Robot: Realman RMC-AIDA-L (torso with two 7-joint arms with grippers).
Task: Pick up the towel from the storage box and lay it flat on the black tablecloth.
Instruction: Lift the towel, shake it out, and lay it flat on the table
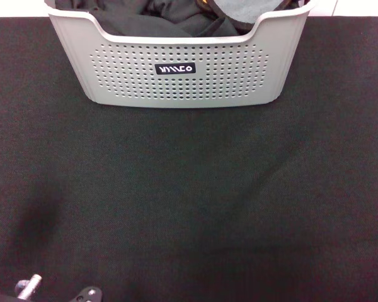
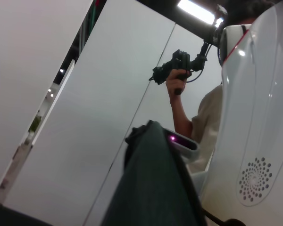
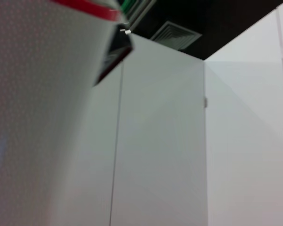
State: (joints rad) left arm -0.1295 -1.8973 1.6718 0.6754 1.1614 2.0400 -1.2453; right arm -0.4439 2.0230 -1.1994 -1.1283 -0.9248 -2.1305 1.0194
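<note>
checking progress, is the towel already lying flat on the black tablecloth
No, the black tablecloth lies bare in front of the storage box, with clothes inside it.

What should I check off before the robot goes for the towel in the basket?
1. Storage box standing upright on the black tablecloth: ok.
2. Open stretch of tablecloth in front of the box for laying the towel flat: ok.
3. Towel located: ok. A grey-teal cloth shows at the box's far right corner among black garments, with black edging and a bit of yellow-orange visible.
4. Towel free of the garments: cannot tell.
5. Left arm positioned: not ok, only a bit of hardware at the near left edge of the head view.
6. Right arm in sight of the work: not ok, absent from the head view; its wrist camera faces walls.
</note>
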